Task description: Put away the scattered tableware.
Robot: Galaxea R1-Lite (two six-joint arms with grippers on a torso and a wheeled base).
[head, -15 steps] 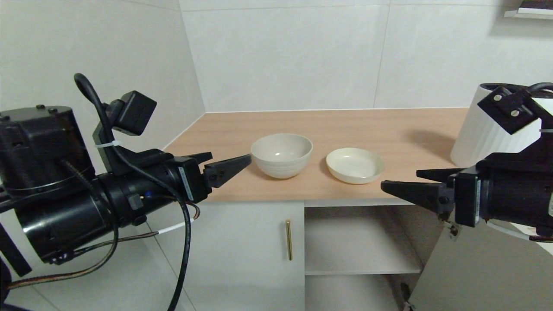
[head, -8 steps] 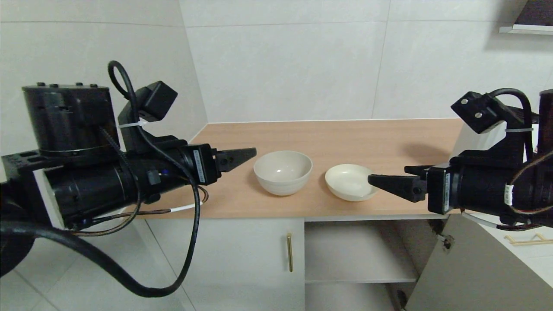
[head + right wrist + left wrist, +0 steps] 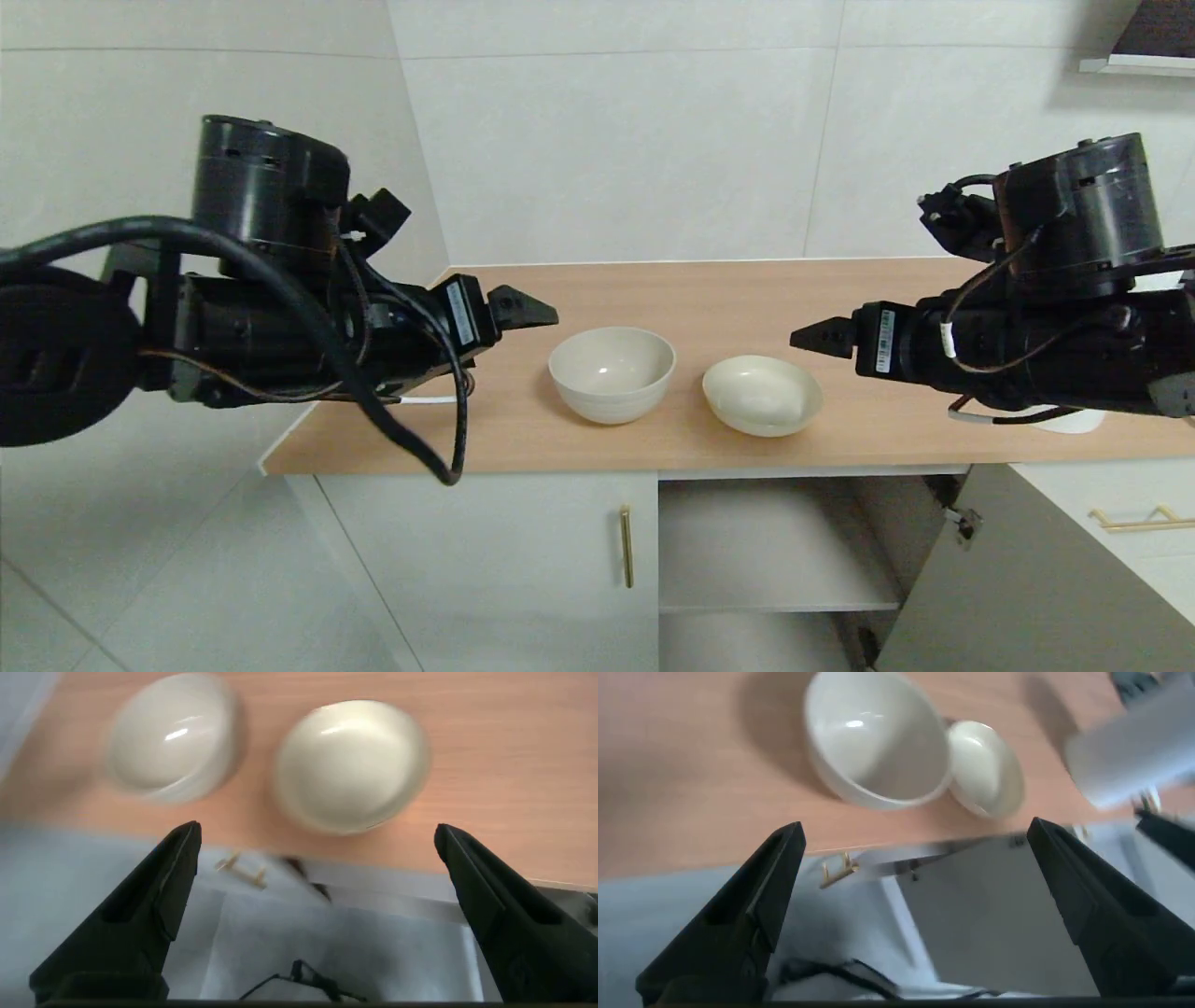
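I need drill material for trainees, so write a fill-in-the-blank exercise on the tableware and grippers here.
1. The deep bowl and shallow dish both stand on the wooden ____.
2. Of the two, the deep bowl lies on the robot's ____ side.
3. The left gripper and right gripper both hold ____.
4. Beneath the dish, the cabinet stands ____.
Missing words: countertop; left; nothing; open.

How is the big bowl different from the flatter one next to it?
The deep bowl is taller, with steep sides; the shallow bowl is low and flatter. The deep bowl stands nearer the left gripper, the shallow bowl nearer the right gripper. Both are cream-white, empty and upright, and they stand apart on the wooden counter.
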